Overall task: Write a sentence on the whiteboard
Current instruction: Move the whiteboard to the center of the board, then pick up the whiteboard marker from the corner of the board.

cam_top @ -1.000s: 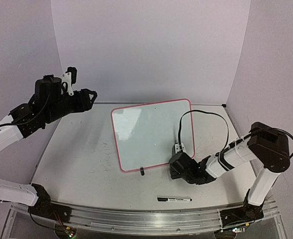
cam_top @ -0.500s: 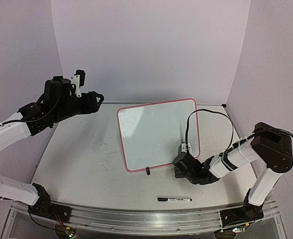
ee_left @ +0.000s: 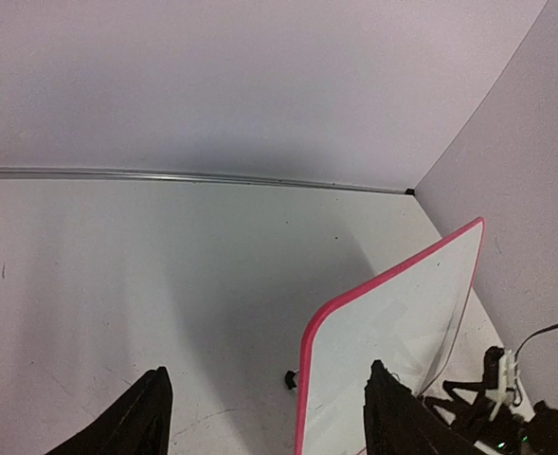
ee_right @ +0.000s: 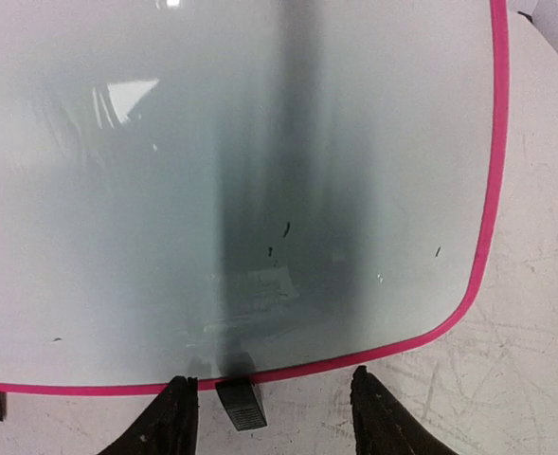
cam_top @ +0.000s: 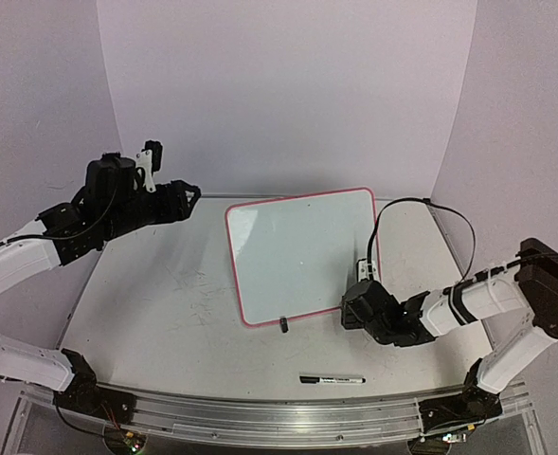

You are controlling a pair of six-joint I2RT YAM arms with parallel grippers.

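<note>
The whiteboard [cam_top: 297,256], white with a pink-red border, lies tilted at the middle of the table. Its face [ee_right: 260,171] carries only a few dark specks, and the sentence is not in view. A black marker [cam_top: 332,380] lies near the front edge, apart from both arms. My right gripper [cam_top: 347,315] sits low at the board's near right edge. It is open [ee_right: 274,422], with a black clip foot [ee_right: 241,403] just ahead between the fingers, untouched. My left gripper [cam_top: 193,192] hovers open left of the board's far corner [ee_left: 264,427], holding nothing.
A second clip foot [cam_top: 283,325] sticks out at the board's near edge. A black cable [cam_top: 421,204] loops over the table by the board's right side. Purple walls close in the back and sides. The scratched tabletop [cam_top: 155,294] spreads left of the board.
My right gripper opened, let go of the board's edge and drew back to the right. The board slid right and turned slightly. My left arm moved a little right and opened wider.
</note>
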